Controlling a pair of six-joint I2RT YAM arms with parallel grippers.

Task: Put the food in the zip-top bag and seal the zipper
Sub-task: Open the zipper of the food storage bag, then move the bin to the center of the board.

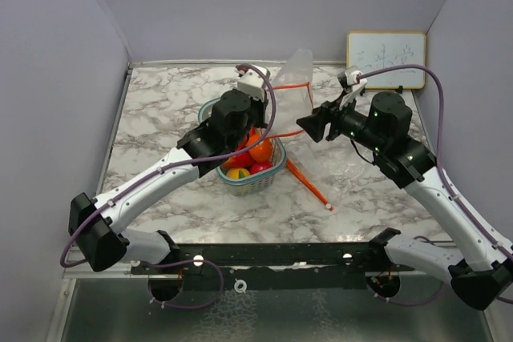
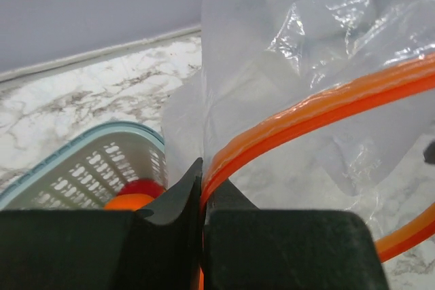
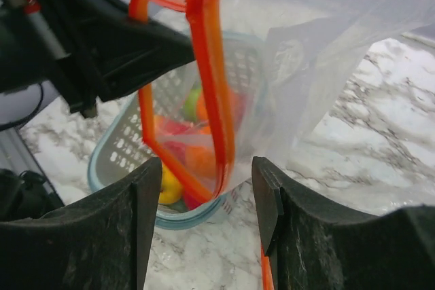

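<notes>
Pinching the bag's orange zipper (image 2: 319,110), left fingers (image 2: 178,198) closed.

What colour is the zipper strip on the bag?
Orange: the zipper runs along the clear bag mouth. It shows best in the left wrist view.

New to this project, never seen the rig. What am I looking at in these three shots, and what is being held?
Two robot arms sit on a marble-patterned table. One picture looks down from above; the other two come from cameras on each wrist, with that arm's black fingers at the bottom. On the table stands a pale teal plastic lattice basket holding small glossy toy fruits, red, orange, yellow and green. The left gripper is shut on the orange zipper edge of a clear plastic zip-top bag, holding it up above the basket. The right gripper is open, its fingers either side of the bag's mouth, not pinching it. A small whiteboard leans against the back wall.
</notes>
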